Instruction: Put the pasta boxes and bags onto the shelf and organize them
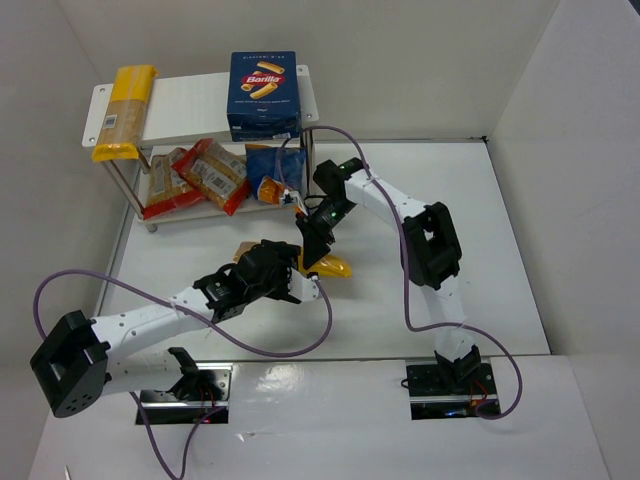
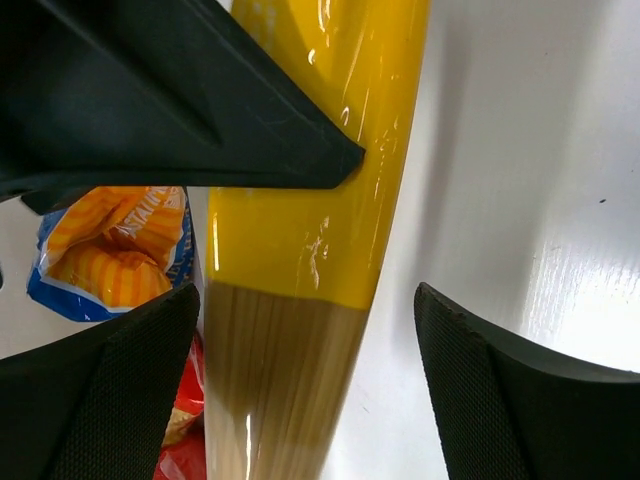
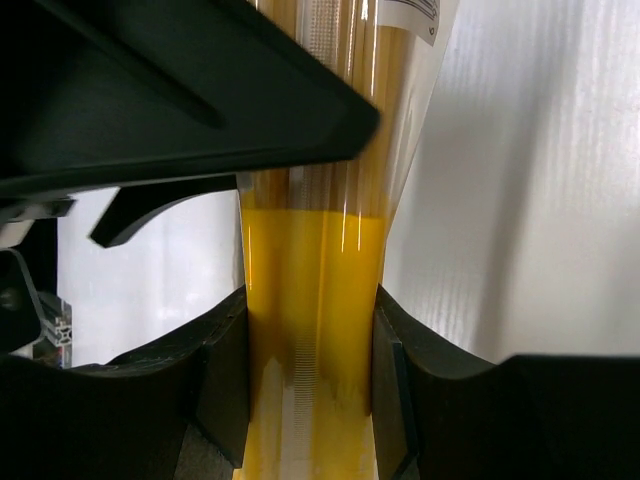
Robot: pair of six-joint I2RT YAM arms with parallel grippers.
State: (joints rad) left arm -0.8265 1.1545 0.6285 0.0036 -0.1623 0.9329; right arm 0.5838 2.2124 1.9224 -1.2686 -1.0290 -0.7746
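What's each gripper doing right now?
Left gripper: open, straddling the yellow spaghetti bag, not gripping.
Right gripper: closed on the same bag.

A robotics lab test cell: bare white panels (image 1: 560, 90) box in a glossy white desk (image 1: 500, 220); the left arm (image 1: 150, 325) and right arm (image 1: 430, 245) are bolted on, purple cables (image 1: 404, 290) hang behind the right pincer (image 1: 313, 262), a small white shelf (image 1: 190, 95) beyond it.

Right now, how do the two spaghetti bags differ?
The shelf bag lies untouched on the top board's left end, overhanging its front. The other bag is held up above the table, clamped by the right gripper, left gripper open around it. Both are long, yellow.
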